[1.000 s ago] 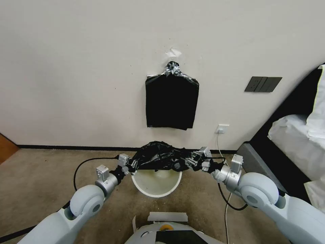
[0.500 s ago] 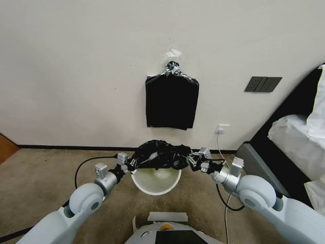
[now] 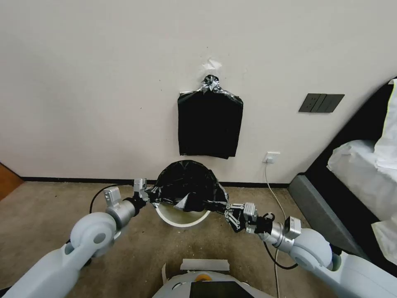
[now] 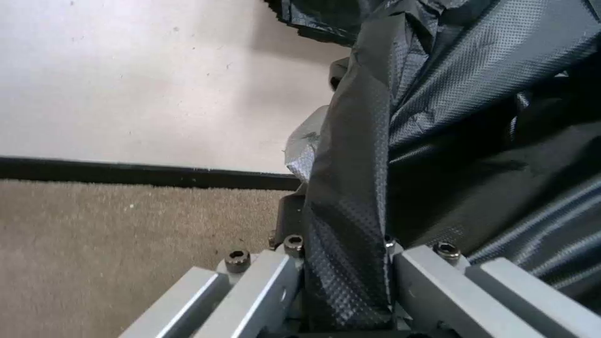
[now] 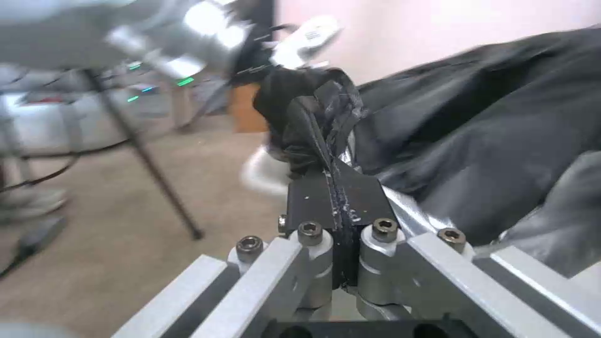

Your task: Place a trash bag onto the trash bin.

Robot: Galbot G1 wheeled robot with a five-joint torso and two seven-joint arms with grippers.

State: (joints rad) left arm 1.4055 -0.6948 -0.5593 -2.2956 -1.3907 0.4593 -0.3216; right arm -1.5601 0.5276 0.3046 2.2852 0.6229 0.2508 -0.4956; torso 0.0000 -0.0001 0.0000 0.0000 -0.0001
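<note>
- Right gripper [image 3: 232, 216] sits nearest the robot, well above the carpet [image 3: 62, 198] near rim height just beside the near-right of the trash bin [image 3: 182, 217]; its jaws are pressed together on a twisted edge of the trash bag [image 3: 188, 184], and the right wrist view shows the black fingertips [image 5: 313, 197] meeting with the film pinched flat between them
- Left gripper [image 3: 145, 194] is a little farther off, at the bin's left side near rim height; the left wrist view shows a pleated strip of the bag [image 4: 350, 197] running down between its fingers [image 4: 288, 220], so it reads as clamped on the film, though the tips themselves are covered by plastic
- Between the two grippers the bag is pulled wide into a dome over the bin; its far part hides the bin's back rim, while the near rim and a crescent of the cream inside are bare below the bag's front edge
- Judged from this, the bag's mouth is spread and looks hooked or draped at the far side, which I cannot confirm; the near edge is not yet over the rim, and the bag has not been pushed down inside
- What is left, as I judge it: bring the front edge down around the near rim, seat it all round, then let go on both sides
- Farthest back, a flat bundle of black bags [image 3: 210, 124] hangs on the wall [image 3: 82, 82], well apart from the work
</note>
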